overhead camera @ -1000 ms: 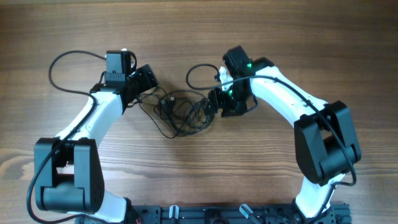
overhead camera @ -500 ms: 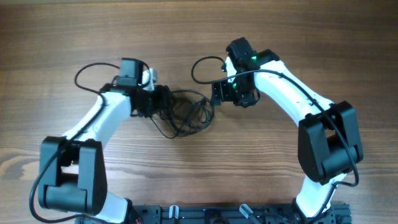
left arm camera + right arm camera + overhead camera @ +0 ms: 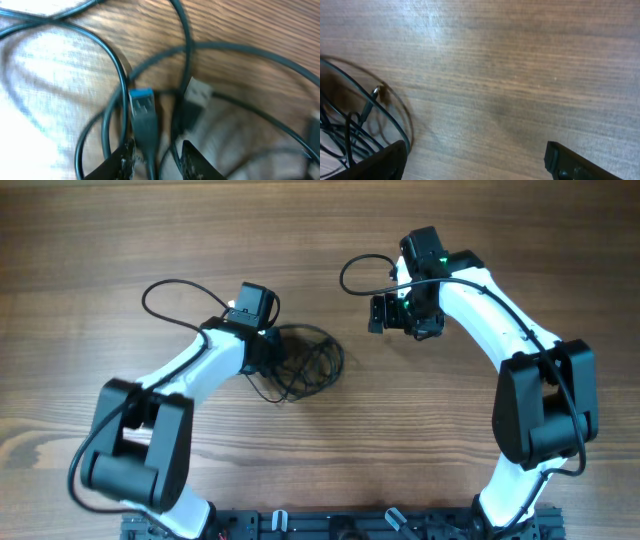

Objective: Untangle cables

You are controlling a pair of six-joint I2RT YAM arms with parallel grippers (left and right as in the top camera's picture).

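Landmark: the cables [image 3: 303, 365], bunched in one loose knot of loops on the wooden table [image 3: 120, 240]; every place below is taken from this knot.
Left gripper [image 3: 156, 148]: at the knot's left edge, down among the loops, jaws narrow with one finger on each side of a plug body.
Plug between the jaws: a blue-tongued plug [image 3: 142, 107]; its long axis runs straight out along the gripper's reach, blue mouth pointing away from the wrist and into the knot.
Grip: cannot tell; the view is blurred and a sliver of gap seems to show on one side, so the plug may be only flanked, not pinched.
Neighbour: a silver-ended plug [image 3: 197, 94] just beside the blue one, roughly parallel to it and outside the jaws.
Right gripper [image 3: 475, 150]: well apart from the knot, beyond its upper right; jaws wide with only bare wood between them.
Right wrist view: the knot's rim sits at the far left, with a small jack tip [image 3: 374, 95] lying in it.
Nearer arm: the left, by far.
Step, as a judgement: securing one plug end before drawing its cord free.
Next move calls for: a pull back along the plug's own axis, away from the knot, with the right arm staying clear of it.
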